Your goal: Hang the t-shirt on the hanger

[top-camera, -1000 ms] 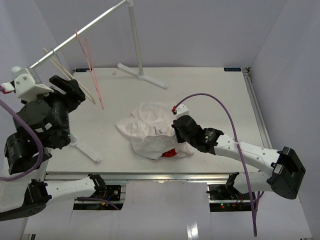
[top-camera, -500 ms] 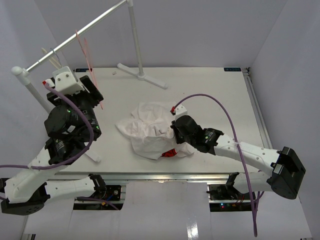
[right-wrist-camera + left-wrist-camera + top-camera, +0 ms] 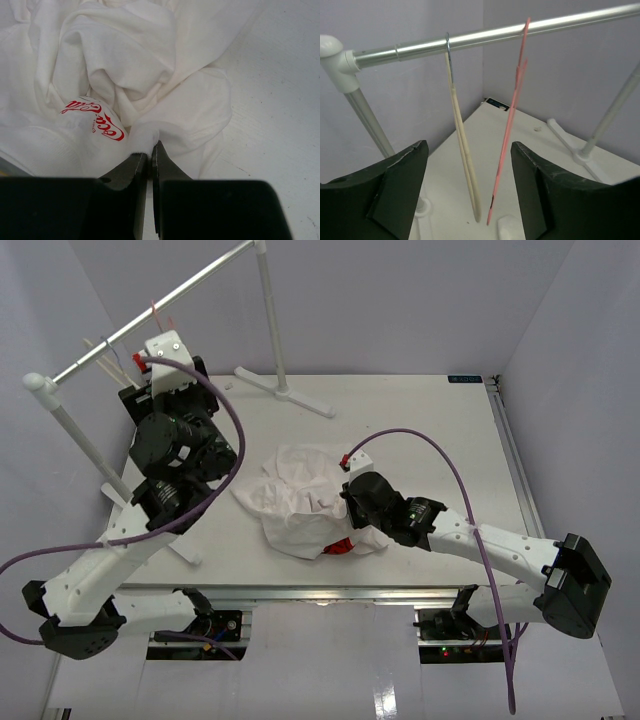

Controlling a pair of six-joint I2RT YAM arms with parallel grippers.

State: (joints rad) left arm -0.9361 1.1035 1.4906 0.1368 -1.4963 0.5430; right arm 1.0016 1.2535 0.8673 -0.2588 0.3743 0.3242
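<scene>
Swung in from the far left; now faces the rail [image 3: 520,30] with left gripper [image 3: 468,149] spread, empty. Meets the hanger [image 3: 461,145] straight ahead, nearer this arm, hung edge-on, long axis downward, pink hanger [image 3: 512,110] beside. Pinches a t-shirt [image 3: 125,55] fold in the closed right gripper [image 3: 150,160] — crumpled mid-table [image 3: 420,420], well apart.

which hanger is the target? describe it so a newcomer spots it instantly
Find the silver rail of the clothes rack on the table's left side. Two hangers hang from it. The target is the pale beige hanger with thick bars, nearer the rail's white end joint, not the thin pink-red hanger.
</scene>
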